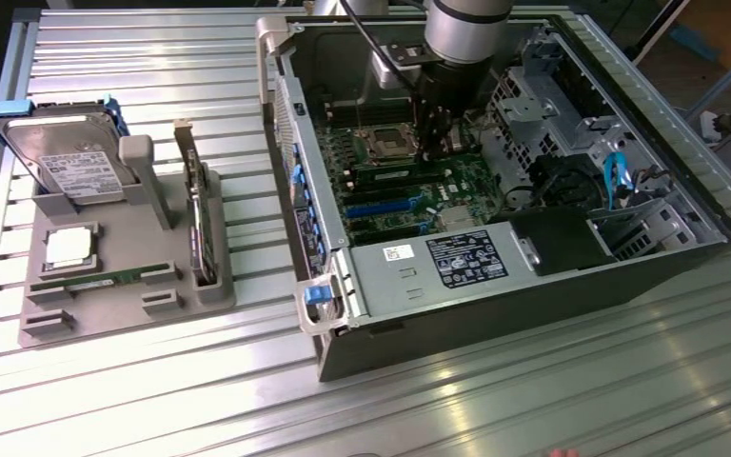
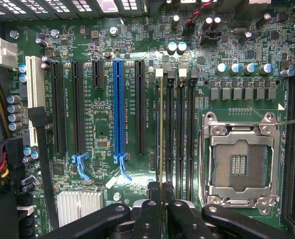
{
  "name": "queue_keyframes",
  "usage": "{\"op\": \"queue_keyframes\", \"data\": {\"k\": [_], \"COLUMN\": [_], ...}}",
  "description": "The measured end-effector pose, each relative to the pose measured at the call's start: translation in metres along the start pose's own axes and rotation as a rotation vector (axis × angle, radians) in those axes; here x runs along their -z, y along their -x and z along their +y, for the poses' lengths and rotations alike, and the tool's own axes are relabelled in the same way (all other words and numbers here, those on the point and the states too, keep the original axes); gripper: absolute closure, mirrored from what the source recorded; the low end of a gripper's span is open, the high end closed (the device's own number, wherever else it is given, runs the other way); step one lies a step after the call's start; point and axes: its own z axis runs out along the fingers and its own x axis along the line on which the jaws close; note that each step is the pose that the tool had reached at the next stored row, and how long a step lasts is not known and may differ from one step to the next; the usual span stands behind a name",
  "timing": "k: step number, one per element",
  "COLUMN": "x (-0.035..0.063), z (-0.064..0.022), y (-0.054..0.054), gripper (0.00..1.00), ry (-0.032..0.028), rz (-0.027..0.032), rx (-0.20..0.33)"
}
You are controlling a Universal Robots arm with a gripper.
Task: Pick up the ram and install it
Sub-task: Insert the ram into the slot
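Inside the open computer case (image 1: pixel 493 319), my jaws are pinched narrow on the ram (image 2: pixel 160 129), edge-on, a thin green-gold line over the memory slot farthest from the empty processor socket (image 2: pixel 238 164). Its chips are hidden. On the tabletop (image 1: pixel 531 390), a grey holder (image 1: pixel 111 312) carries a hard drive (image 1: pixel 73 167) and a matching stick (image 1: pixel 87 281).

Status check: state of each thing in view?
claw: shut on the ram
ram: held on edge along a memory slot; seating unclear
processor socket: empty
PC case: side open
second ram stick: lying in the tray
hard drive: standing in the tray
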Motion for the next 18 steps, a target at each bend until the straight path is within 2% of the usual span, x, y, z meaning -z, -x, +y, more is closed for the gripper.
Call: {"op": "queue_keyframes", "data": {"k": [18], "x": [0.0011], "z": [-0.0001], "y": [0.0005], "gripper": [0.88], "ry": [0.0000], "rz": [0.0000], "rx": [0.000]}}
